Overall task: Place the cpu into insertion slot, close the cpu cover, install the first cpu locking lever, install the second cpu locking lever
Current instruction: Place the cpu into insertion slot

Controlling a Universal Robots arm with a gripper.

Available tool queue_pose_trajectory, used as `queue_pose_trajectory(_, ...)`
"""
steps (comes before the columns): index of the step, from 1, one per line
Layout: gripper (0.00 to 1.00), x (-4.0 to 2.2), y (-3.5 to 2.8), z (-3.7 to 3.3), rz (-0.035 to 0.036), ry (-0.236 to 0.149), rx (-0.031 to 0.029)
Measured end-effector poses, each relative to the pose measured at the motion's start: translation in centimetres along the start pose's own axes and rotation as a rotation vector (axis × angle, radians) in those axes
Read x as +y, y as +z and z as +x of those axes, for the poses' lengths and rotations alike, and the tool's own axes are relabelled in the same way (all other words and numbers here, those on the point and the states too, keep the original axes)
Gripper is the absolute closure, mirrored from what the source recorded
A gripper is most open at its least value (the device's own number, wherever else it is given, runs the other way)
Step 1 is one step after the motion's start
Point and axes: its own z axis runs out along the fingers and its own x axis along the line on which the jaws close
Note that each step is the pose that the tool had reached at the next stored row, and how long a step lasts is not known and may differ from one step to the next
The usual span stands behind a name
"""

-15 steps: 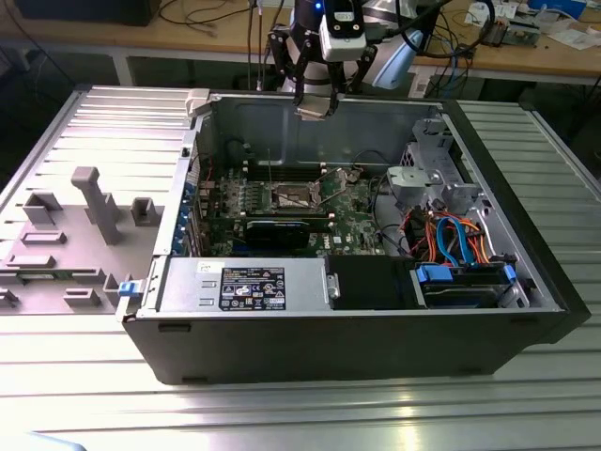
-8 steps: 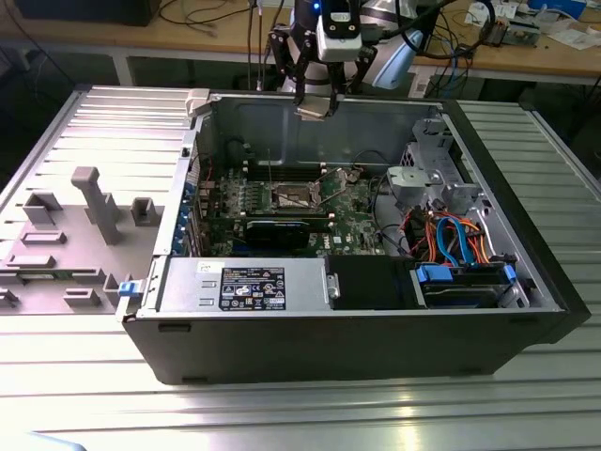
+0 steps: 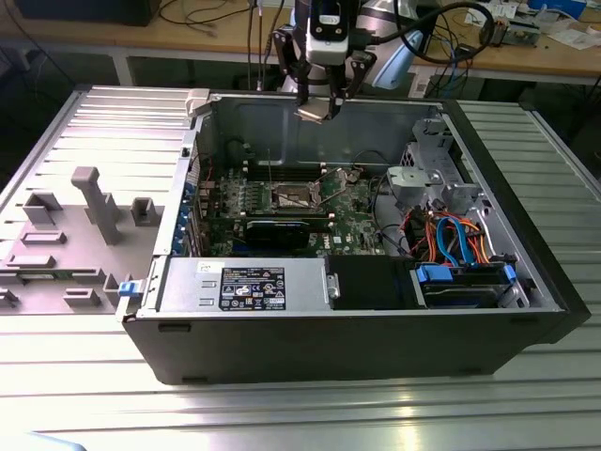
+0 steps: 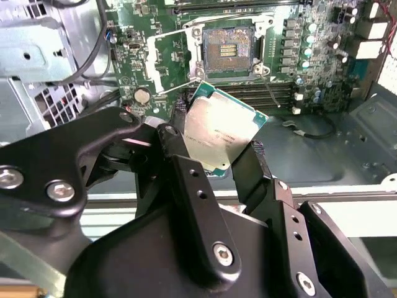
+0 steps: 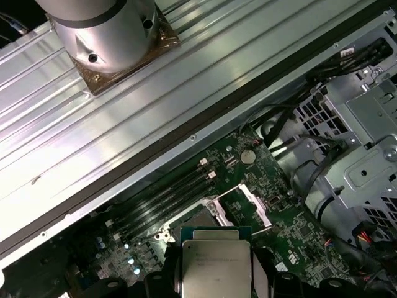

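Silver-grey cpu (image 4: 223, 133) clamped by opposite edges btw gripper (image 4: 217, 144) fingers (image 4: 254, 164). Edge grip prob. keeps underside free for seating. Gripper hangs above open pc case (image 3: 376, 338), well apart from insertion slot (image 4: 226, 49). Slot bare, cpu cover (image 4: 151, 62) swung open beside it, so access clear. Cpu not yet seated.

The exterior view looks down into the computer case (image 3: 329, 343) from afar; both wrist views (close, downward) share the cpu (image 4: 223, 130) (image 5: 215, 267).
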Motion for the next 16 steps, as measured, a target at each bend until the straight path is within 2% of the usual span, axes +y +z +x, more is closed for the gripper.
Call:
queue_pose_trajectory(1, 0.45, 0.0, 0.02, 0.0, -0.0003, 0.01, -0.0008)
queue_pose_trajectory(14, 0.45, 0.0, 0.02, 0.0, -0.0002, 0.013, -0.0012)
queue_pose_trajectory(16, 0.45, 0.0, 0.04, 0.0, -0.0008, 0.04, -0.0035)
